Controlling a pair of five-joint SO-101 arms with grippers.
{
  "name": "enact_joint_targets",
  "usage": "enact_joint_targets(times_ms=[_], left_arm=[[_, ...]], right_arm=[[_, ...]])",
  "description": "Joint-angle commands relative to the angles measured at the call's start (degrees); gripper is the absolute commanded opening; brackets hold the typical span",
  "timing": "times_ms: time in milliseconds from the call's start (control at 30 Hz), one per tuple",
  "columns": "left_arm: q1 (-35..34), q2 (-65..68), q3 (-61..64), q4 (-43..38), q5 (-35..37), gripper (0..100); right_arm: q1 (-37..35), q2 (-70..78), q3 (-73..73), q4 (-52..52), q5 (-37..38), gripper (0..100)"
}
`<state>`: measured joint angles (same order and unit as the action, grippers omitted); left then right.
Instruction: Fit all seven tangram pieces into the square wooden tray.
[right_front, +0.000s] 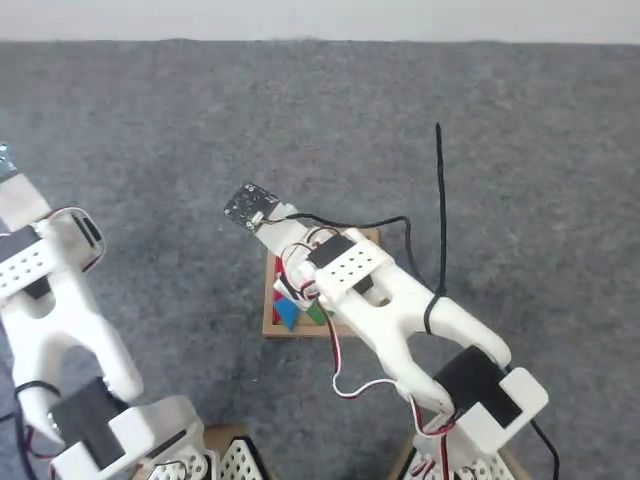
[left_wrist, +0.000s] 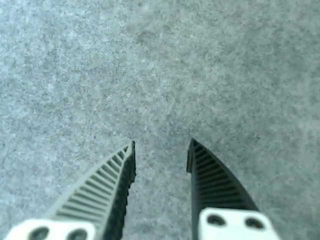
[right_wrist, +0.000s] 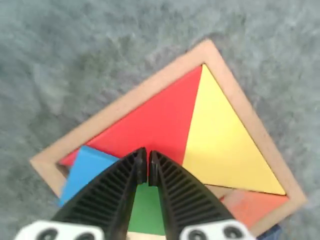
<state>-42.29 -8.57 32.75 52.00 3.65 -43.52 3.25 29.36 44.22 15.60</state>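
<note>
- Left tool (left_wrist: 162, 145) hangs with jaws parted, gripping nothing, bare grey felt worktop (left_wrist: 160, 60) beneath: parked aside, I'd judge, to leave room.
- Right tool (right_wrist: 145, 155) is pinched closed and empty, tips down over the square wooden tray (right_wrist: 247, 117), probably to nudge pieces flat.
- Under its tips the red triangle (right_wrist: 155, 125), blue piece (right_wrist: 85, 170) and green piece (right_wrist: 147, 210) meet, with the yellow triangle (right_wrist: 225, 145) just beside.
</note>
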Motion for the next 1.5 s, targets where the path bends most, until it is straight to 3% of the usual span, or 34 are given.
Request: enact_joint_targets(times_ms=[0,633,1000,1333,1467], left_arm=[[0.09,-1.67,-2.59,0.62,-0.09,17],[0.00,-1.67,-2.95,1.49,-0.09,17],[0.00,-1.67,-2.95,1.49,-0.09,17],[0.00,-1.67,-2.95,1.58,-0.09,17],[0.00,-1.67,-2.95,1.58,-0.09,17]], right_arm=[[1.01,-0.92,-0.18,-1.01,-0.26,0.7],[-0.22,-1.54,0.18,3.30,-0.70,0.7],[-0.22,-15.25,11.43,2.15,-3.25,0.7],[-0.57,-17.54,14.33,2.24,-3.60,0.7],[-4.70,-20.26,15.30,3.21,-5.71,0.7]])
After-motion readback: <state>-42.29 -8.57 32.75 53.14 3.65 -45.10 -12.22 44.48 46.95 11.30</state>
